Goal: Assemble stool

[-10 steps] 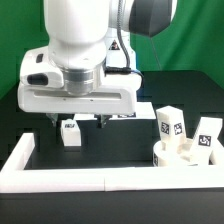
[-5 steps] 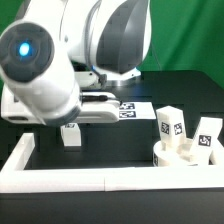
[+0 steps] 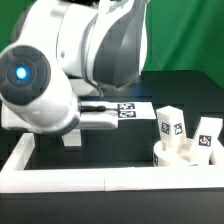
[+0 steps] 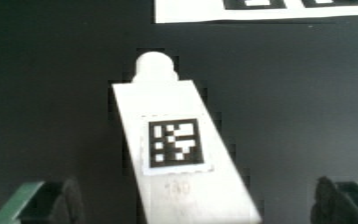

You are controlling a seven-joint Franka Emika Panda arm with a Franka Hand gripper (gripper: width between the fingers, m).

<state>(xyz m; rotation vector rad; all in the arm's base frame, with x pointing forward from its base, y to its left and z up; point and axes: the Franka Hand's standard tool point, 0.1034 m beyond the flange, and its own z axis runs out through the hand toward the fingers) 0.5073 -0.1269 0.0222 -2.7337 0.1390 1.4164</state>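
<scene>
Gripper point(image 4: 190, 200) wide open, nothing held; two dark ribbed fingers point(image 4: 39, 202) at either side of the wrist view, both clear of the part. Between them lies a leg point(image 4: 172, 135): white matte rectangular block, rounded peg at the far end, square black-and-white tag on its upper face, flat on the black table point(image 4: 51, 60). Beyond the peg, the marker board point(image 4: 265, 8), thin flat white sheet. In the exterior view the arm's glossy white body hides the gripper; the leg point(image 3: 71, 138) peeks out below it. Well off toward the exterior view's right, round seat point(image 3: 185, 156) with one upright and one tilted tagged leg point(image 3: 168, 124) on it, beside the white wall point(image 3: 90, 178).
</scene>
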